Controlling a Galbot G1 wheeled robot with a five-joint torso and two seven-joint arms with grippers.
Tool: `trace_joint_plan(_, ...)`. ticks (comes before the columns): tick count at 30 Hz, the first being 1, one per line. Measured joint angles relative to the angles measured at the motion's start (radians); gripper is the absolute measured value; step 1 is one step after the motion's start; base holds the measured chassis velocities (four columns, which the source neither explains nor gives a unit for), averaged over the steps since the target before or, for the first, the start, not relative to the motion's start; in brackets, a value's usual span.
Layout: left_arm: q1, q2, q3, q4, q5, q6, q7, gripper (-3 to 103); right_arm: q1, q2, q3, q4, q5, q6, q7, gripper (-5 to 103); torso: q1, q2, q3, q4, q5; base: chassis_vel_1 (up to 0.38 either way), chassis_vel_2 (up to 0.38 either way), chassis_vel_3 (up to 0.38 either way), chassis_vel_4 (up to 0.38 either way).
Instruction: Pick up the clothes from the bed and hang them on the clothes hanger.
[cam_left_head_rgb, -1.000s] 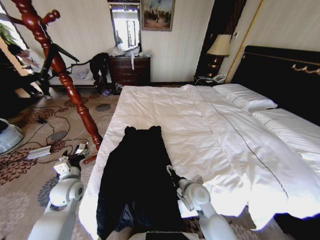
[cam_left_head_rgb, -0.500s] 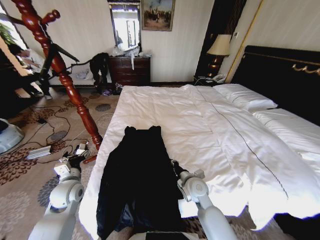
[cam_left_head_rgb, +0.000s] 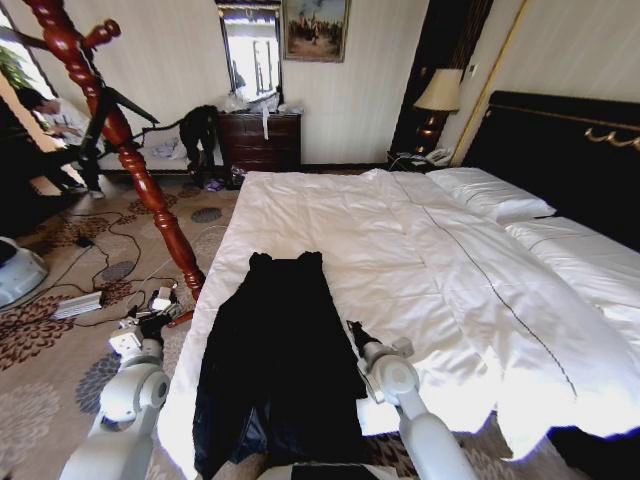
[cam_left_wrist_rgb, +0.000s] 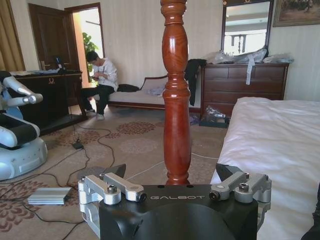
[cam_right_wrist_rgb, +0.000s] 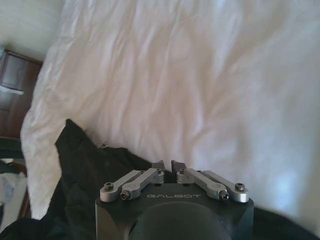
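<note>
Head view shows the black coat (cam_left_head_rgb: 275, 355) lying flat on the near left part of the bed (cam_left_head_rgb: 420, 270), collar toward the far side, hem hanging over the near edge. Nothing has been lifted yet, so the whole job remains: grasp, carry, hang. The right gripper (cam_left_head_rgb: 352, 331) rests at the coat's right edge, its fingers (cam_right_wrist_rgb: 161, 164) pressed together with no cloth visibly between them. The left gripper (cam_left_wrist_rgb: 172, 172) hangs over the carpet (cam_left_head_rgb: 60, 370) left of the bed, fingers spread wide, facing the wooden coat stand (cam_left_head_rgb: 130, 160), where a black hanger hangs.
</note>
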Motion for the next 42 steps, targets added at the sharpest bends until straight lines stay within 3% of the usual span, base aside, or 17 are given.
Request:
trace_joint_plan(3, 0.001, -0.002, -0.001, 0.001, 0.001, -0.002, 0.0, 100, -0.038, -0.022, 0.022, 0.02, 0.031, -0.02, 0.032, 16, 0.0, 0.0, 0.0, -0.0004, 0.0001, 0.0, 0.0, 0.0, 0.0)
trace_joint_plan(8, -0.007, -0.016, 0.013, 0.007, 0.009, -0.002, -0.001, 100, -0.054, -0.024, 0.008, -0.006, 0.061, -0.043, 0.038, 37, 0.0, 0.0, 0.0, -0.0003, 0.0001, 0.0, 0.0, 0.0, 0.0)
trace_joint_plan(12, -0.01, -0.02, 0.02, 0.011, 0.018, -0.002, -0.001, 100, -0.002, -0.016, -0.065, -0.039, 0.079, -0.076, -0.026, 54, 0.0, 0.0, 0.0, 0.0, 0.0, 0.0, 0.0, 0.0, 0.0)
trace_joint_plan(15, -0.018, -0.013, 0.022, 0.017, 0.017, -0.002, -0.001, 100, 0.027, -0.035, -0.12, -0.048, 0.081, -0.097, -0.053, 60, 0.0, 0.0, 0.0, 0.0005, 0.0001, 0.0, 0.0, 0.0, 0.0)
trace_joint_plan(17, -0.035, -0.002, 0.031, 0.028, 0.009, 0.0, -0.001, 100, 0.044, -0.068, -0.18, -0.054, 0.064, -0.116, -0.077, 71, 0.0, 0.0, 0.0, -0.0006, -0.0002, 0.0, 0.0, 0.0, 0.0)
trace_joint_plan(18, -0.035, -0.002, 0.031, 0.028, 0.009, 0.0, -0.001, 100, 0.044, -0.068, -0.18, -0.054, 0.064, -0.116, -0.077, 71, 0.0, 0.0, 0.0, -0.0006, -0.0002, 0.0, 0.0, 0.0, 0.0)
trace_joint_plan(20, -0.038, 0.003, 0.032, 0.033, 0.006, 0.001, -0.001, 100, 0.065, -0.104, -0.246, -0.063, 0.026, -0.123, -0.117, 82, 0.0, 0.0, 0.0, -0.0003, 0.0, 0.0, 0.0, 0.0, 0.0)
trace_joint_plan(25, -0.035, 0.004, 0.024, 0.04, 0.003, 0.0, -0.001, 100, 0.115, -0.14, -0.362, -0.069, -0.065, -0.122, -0.213, 97, 0.0, 0.0, 0.0, 0.0001, -0.0001, 0.0, 0.0, 0.0, 0.0)
trace_joint_plan(27, -0.036, 0.003, 0.022, 0.048, 0.002, -0.001, -0.001, 100, 0.143, -0.13, -0.429, -0.091, -0.138, -0.103, -0.274, 100, 0.0, 0.0, 0.0, 0.0, -0.0002, 0.0, 0.0, 0.0, 0.0)
trace_joint_plan(30, -0.042, -0.001, 0.024, 0.053, 0.002, -0.001, -0.001, 100, 0.164, -0.108, -0.471, -0.136, -0.18, -0.097, -0.303, 100, 0.0, 0.0, 0.0, 0.0, 0.0, 0.0, 0.0, 0.0, 0.0)
trace_joint_plan(35, -0.045, -0.003, 0.028, 0.056, 0.002, -0.001, -0.001, 100, 0.198, -0.059, -0.465, -0.201, -0.177, -0.069, -0.251, 100, 0.0, 0.0, 0.0, 0.0001, 0.0, 0.0, 0.0, 0.0, 0.0)
trace_joint_plan(42, -0.055, 0.004, 0.029, 0.062, -0.003, 0.003, -0.001, 100, 0.233, -0.072, -0.379, -0.19, -0.134, -0.08, -0.174, 100, 0.0, 0.0, 0.0, -0.0001, 0.0001, 0.0, 0.0, 0.0, 0.0)
